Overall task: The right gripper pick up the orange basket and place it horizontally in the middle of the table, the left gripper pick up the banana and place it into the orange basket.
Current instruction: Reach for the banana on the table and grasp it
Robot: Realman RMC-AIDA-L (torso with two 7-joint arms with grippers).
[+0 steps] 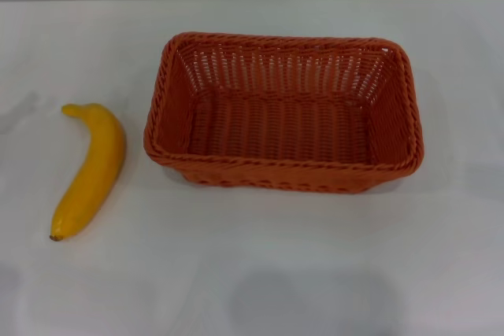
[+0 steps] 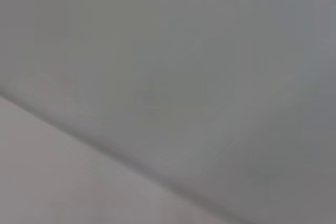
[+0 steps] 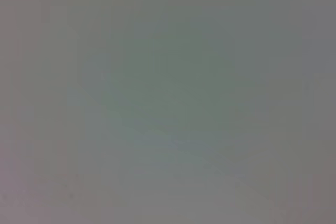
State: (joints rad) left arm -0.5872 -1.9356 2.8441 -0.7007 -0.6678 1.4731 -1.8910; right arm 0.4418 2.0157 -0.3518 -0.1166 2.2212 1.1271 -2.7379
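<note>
White worktop [image 1: 260,273] spreads flat and bare around two things, with broad open room along its near side and to the right of the orange basket [image 1: 283,112]. That basket sits upright near the middle, its long side running across the head view, its far rim close to the worktop's back edge, where a pale grey wall begins. Its woven sides slope outward under a braided rim, and its slatted floor holds nothing. To the robot's left, apart from the basket with a clear strip of surface between them, lies the banana [image 1: 90,169], smooth, yellow and gently curved, its dark tip toward the near side. Neither the left tool nor the right tool appears in any view, so their state cannot be told; both wrist views show only plain grey.
</note>
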